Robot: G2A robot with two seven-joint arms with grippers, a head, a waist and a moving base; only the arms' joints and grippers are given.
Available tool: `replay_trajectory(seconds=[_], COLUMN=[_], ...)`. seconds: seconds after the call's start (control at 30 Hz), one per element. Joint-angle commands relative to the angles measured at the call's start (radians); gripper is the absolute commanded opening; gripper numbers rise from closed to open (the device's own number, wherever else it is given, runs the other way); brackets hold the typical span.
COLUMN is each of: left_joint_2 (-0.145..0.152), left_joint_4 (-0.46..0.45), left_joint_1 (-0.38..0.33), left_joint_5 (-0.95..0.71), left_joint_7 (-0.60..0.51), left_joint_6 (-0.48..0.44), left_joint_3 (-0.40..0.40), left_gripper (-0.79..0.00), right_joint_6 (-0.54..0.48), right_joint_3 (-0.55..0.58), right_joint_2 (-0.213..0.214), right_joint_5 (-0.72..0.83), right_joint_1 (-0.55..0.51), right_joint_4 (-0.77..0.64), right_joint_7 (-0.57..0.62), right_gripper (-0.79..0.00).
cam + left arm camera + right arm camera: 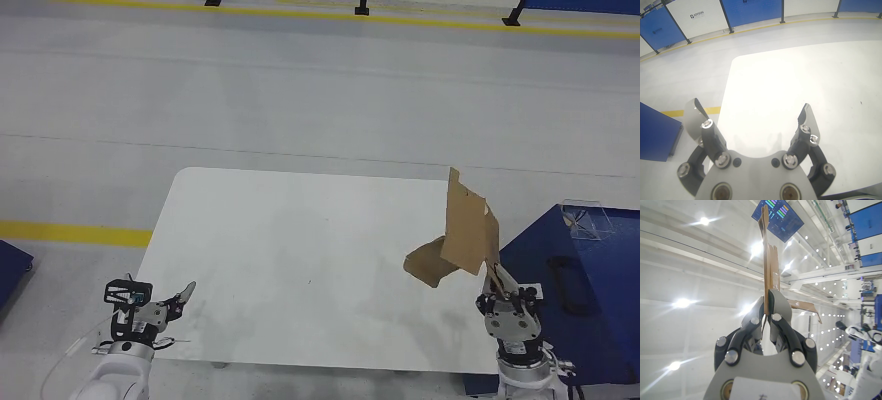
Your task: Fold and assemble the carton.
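Brown cardboard is pinched between the two fingers of my right claw (767, 296), which is clenched on the lower edge of the carton (770, 266) and points up toward the ceiling. The carton stands nearly on edge in the air above that claw, over the near right corner of the white surface (300, 230) and clear of it. It is mostly a flat blank, with one panel bent out sideways toward the middle of the surface and notched tabs along its upper edge. My left claw (751, 106) is released, its fingers spread wide with bare white surface showing between them. It hovers at the near left corner of the surface, well apart from the carton and from my other claw. Just beside the right edge of the surface stands a blue cabinet (590, 290) with a small clear plastic stand (588, 218) on its top. To the left, a yellow line (70, 233) runs across the grey floor, and near my left claw there is a low blue block (657, 132). Beyond the far side of the surface, blue and white panels (696, 19) stand on black posts. High above the carton, ceiling lamps glare beside a hanging screen (780, 220) with coloured bars.
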Motion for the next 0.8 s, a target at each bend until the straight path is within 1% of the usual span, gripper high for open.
replay_trajectory(seconds=[0.0,0.33,0.37,0.43,0.5,0.57,0.6,0.63,0.7,0.77], left_joint_2=[0.000,0.000,-0.001,-0.002,-0.003,-0.006,-0.008,-0.010,-0.008,-0.004], left_joint_4=[0.000,0.000,-0.002,-0.019,-0.044,-0.072,-0.083,-0.096,-0.102,-0.089], left_joint_1=[0.000,0.000,0.001,-0.002,-0.014,-0.023,-0.036,-0.052,-0.090,-0.148], left_joint_5=[0.000,0.000,-0.032,-0.180,-0.322,-0.542,-0.673,-0.814,-1.084,-1.299], left_joint_7=[0.000,0.000,-0.011,-0.096,-0.161,-0.267,-0.325,-0.392,-0.604,-0.799], left_joint_6=[0.000,0.000,-0.020,-0.097,-0.152,-0.209,-0.208,-0.202,-0.202,-0.177], left_joint_3=[0.000,0.000,0.003,-0.007,-0.021,-0.021,-0.026,-0.025,-0.014,-0.006], left_gripper=[0.000,0.000,0.000,0.000,0.000,0.000,0.000,0.000,0.000,0.000], right_joint_6=[-0.013,-0.013,0.006,0.050,0.087,0.116,0.135,0.148,0.167,0.190], right_joint_3=[-0.016,-0.016,-0.018,-0.036,-0.062,-0.086,-0.099,-0.111,-0.138,-0.165], right_joint_2=[-0.002,-0.002,-0.001,0.000,-0.001,-0.001,-0.001,-0.001,-0.002,-0.003], right_joint_5=[-0.023,-0.023,-0.054,-0.136,-0.197,-0.261,-0.287,-0.312,-0.351,-0.386], right_joint_1=[0.011,0.011,0.016,0.030,0.040,0.051,0.057,0.065,0.078,0.090], right_joint_4=[0.011,0.011,0.009,0.010,0.014,0.030,0.040,0.048,0.067,0.082], right_joint_7=[-0.007,-0.007,-0.017,-0.031,-0.030,-0.020,-0.015,-0.007,0.008,0.029], right_gripper=[-0.785,-0.785,-0.785,-0.785,-0.785,-0.785,-0.785,-0.785,-0.785,-0.785])
